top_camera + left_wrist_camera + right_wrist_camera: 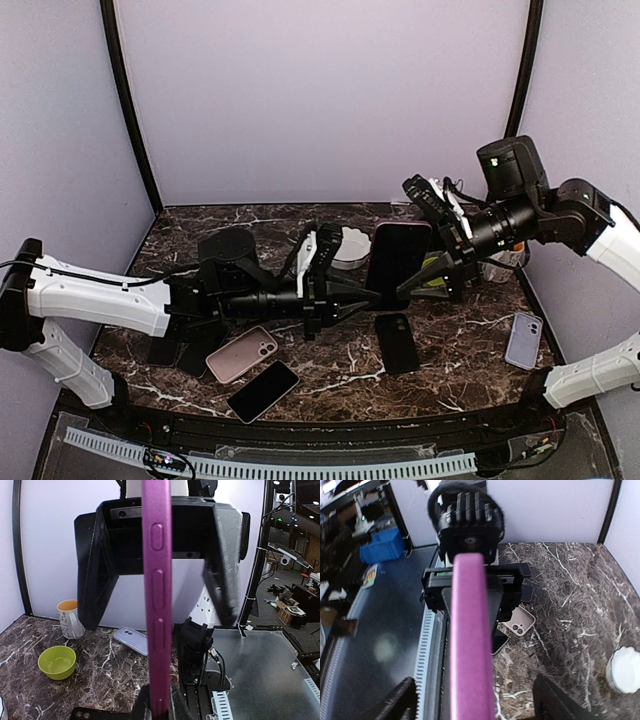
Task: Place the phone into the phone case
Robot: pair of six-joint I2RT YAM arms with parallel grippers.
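A purple phone case (397, 262) stands upright in mid-air over the table's middle, a dark glossy face filling it. I cannot tell whether that face is a phone. My left gripper (366, 297) is shut on the case's lower edge; in the left wrist view the case's edge with its side buttons (157, 605) rises from my fingertips (159, 707). My right gripper (441, 245) is wide open and straddles the case from the right without touching it. In the right wrist view the case edge (470, 650) runs between the spread fingers (395, 702).
On the dark marble table lie a pink case (241, 353), a black phone (263, 390), another black phone or case (397, 342) and a lavender case (524, 340). A white bowl (352, 245), a green bowl (57, 661) and a mug (69, 618) stand at the back.
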